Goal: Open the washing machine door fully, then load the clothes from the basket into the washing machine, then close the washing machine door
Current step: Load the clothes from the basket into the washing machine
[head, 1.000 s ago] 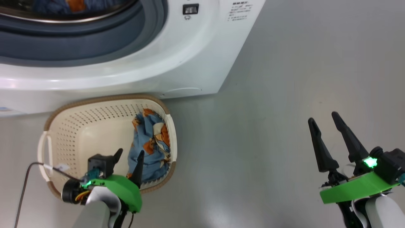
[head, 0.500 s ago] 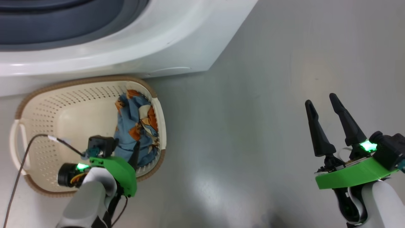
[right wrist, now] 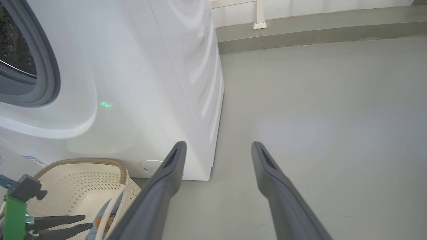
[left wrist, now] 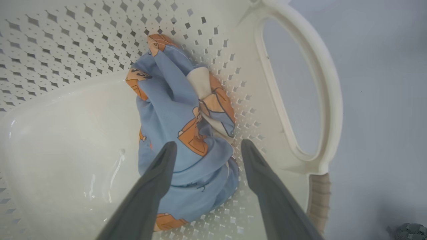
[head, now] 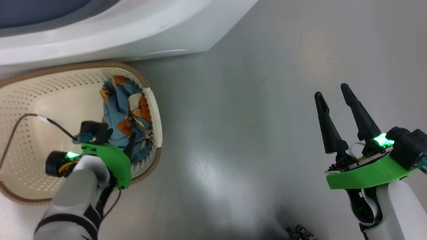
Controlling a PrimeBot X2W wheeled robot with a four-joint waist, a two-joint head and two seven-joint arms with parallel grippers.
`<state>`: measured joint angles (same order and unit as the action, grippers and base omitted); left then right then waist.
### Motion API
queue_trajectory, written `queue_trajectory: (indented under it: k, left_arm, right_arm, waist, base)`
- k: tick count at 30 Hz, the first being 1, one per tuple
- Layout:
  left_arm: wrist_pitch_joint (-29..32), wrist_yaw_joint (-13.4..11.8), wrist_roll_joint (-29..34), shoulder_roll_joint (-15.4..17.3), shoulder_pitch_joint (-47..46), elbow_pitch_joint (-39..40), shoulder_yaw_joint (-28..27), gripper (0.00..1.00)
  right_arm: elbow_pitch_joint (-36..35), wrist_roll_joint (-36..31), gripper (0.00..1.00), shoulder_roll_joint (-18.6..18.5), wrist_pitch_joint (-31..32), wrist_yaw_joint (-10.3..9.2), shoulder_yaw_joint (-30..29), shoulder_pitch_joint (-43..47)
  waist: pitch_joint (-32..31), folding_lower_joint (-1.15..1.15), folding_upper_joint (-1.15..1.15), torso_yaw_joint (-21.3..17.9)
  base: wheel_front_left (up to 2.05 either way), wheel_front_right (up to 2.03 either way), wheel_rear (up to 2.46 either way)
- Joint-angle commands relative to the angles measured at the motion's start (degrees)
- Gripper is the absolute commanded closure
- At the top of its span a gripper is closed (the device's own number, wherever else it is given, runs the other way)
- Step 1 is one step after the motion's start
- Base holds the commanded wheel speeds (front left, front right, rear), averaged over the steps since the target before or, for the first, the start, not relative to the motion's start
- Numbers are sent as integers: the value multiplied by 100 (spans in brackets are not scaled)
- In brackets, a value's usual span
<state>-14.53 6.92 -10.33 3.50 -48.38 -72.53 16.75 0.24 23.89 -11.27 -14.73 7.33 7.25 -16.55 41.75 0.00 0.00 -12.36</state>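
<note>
Sinking lower into the basket [head: 156, 116], the left gripper [left wrist: 207, 143] now straddles the clothes [left wrist: 173, 110] by its right wall, fingers spread, not yet pinching; the right gripper [head: 331, 90] hangs spread over the floor [head: 233, 100]. Closing seems next.

The basket [head: 156, 110] sits on the grey floor [head: 250, 100] just before the washer [head: 133, 30]. The clothes [head: 121, 106] lie bunched by its right wall, the left gripper [head: 121, 145] over them. The right gripper [head: 332, 91] hangs well apart above the floor, fingers spread.
</note>
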Motion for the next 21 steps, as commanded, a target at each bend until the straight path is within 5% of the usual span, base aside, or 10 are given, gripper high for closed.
queue_trajectory:
  k: [1, 21]
  left_arm:
    - [20, 27, 27, 214, 28, -9, -72, 0]
    - [452, -100, -158, 558, -598, -137, -55, 0]
  right_arm:
    - [-158, 65, 0, -39, -27, 16, 153, 54]
    - [-308, 117, 0, 26, -27, 16, 207, -211]
  waist:
    - [147, 0, 0, -79]
    - [803, 0, 0, -278]
  base:
    - [0, 0, 0]
    - [0, 0, 0]
